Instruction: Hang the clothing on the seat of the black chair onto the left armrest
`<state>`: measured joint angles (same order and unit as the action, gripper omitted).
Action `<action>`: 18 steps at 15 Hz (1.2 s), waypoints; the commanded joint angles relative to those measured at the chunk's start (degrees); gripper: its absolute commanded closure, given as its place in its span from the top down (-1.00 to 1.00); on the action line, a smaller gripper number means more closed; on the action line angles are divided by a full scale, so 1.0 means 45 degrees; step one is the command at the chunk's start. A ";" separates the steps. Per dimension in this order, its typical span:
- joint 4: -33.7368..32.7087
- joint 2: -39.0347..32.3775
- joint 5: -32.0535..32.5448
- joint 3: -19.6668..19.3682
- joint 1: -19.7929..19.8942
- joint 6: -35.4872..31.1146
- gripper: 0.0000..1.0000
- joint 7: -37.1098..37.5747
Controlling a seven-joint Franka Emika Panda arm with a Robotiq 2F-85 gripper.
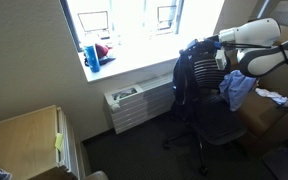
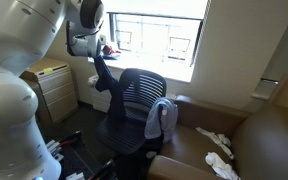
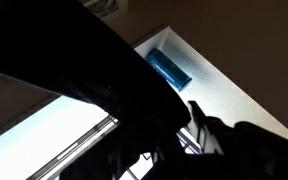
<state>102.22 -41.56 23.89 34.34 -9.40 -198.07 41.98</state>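
Observation:
The black chair (image 2: 136, 108) stands in front of the window and also shows in an exterior view (image 1: 216, 118). My gripper (image 2: 97, 47) is opening on a dark piece of clothing (image 2: 105, 76), which hangs down from it beside the chair's backrest, lifted off the seat. In an exterior view the gripper (image 1: 213, 45) is above the chair and the dark clothing (image 1: 189, 72) drapes over the backrest side. A grey-blue garment (image 2: 164, 116) hangs on one armrest and also shows in an exterior view (image 1: 237, 90). In the wrist view the dark clothing (image 3: 104, 70) fills most of the picture and hides the fingers.
A window sill holds a blue cup (image 1: 91, 55) and a red object; the blue cup also shows in the wrist view (image 3: 169, 68). A radiator (image 1: 139, 102) is under the window. A wooden cabinet (image 1: 24, 140) stands nearby. White cloths (image 2: 219, 140) lie on a brown couch (image 2: 264, 135).

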 commanded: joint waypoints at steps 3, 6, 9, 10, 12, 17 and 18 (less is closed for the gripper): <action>-0.0054 0.0002 0.0001 0.0101 0.0001 0.0000 -0.40 0.0001; -0.1169 -0.0718 0.0235 0.0250 -0.0355 0.0510 -0.78 -0.0310; -0.3531 -0.1051 -0.2339 -0.1852 -0.2742 0.0029 -1.00 -0.2869; -0.4287 -0.1316 -0.2887 -0.2445 -0.3389 0.0037 -1.00 -0.3569; -0.3255 -0.0824 -0.3665 -0.1639 -0.2746 0.0112 -0.96 -0.4350; -0.4793 -0.1694 -0.3896 -0.2616 -0.3865 0.0123 -0.42 -0.4917; -0.4827 -0.1710 -0.3895 -0.2652 -0.3862 0.0124 -0.33 -0.4930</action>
<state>80.64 -48.82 10.67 20.00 -27.60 -197.79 25.39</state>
